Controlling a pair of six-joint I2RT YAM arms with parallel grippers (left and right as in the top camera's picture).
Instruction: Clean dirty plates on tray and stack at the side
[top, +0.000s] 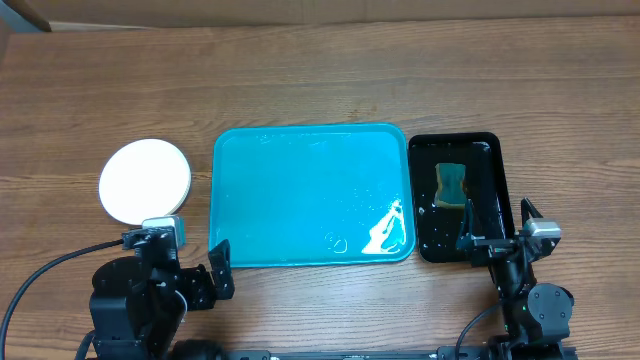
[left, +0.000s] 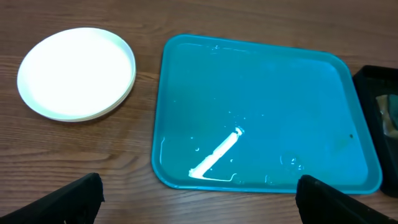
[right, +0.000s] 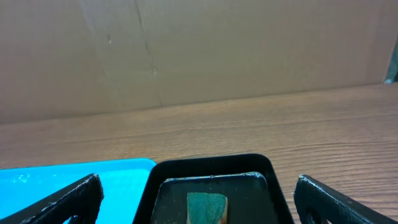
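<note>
The plates (top: 145, 180) sit stacked on the wood to the left of the turquoise tray (top: 310, 195); the top one is white and looks clean. In the left wrist view the stack (left: 76, 73) is at upper left and the wet tray (left: 267, 112) holds no plates. My left gripper (top: 205, 278) is open and empty near the table's front edge, below the tray's left corner; its fingers also show in the left wrist view (left: 199, 202). My right gripper (top: 497, 240) is open and empty at the front end of the black tray, and shows in the right wrist view (right: 199, 202).
A narrow black tray (top: 490, 150) stands right of the turquoise tray with a green sponge (top: 451, 185) in it; the sponge also shows in the right wrist view (right: 207, 207). A cardboard wall (right: 199, 50) stands behind the table.
</note>
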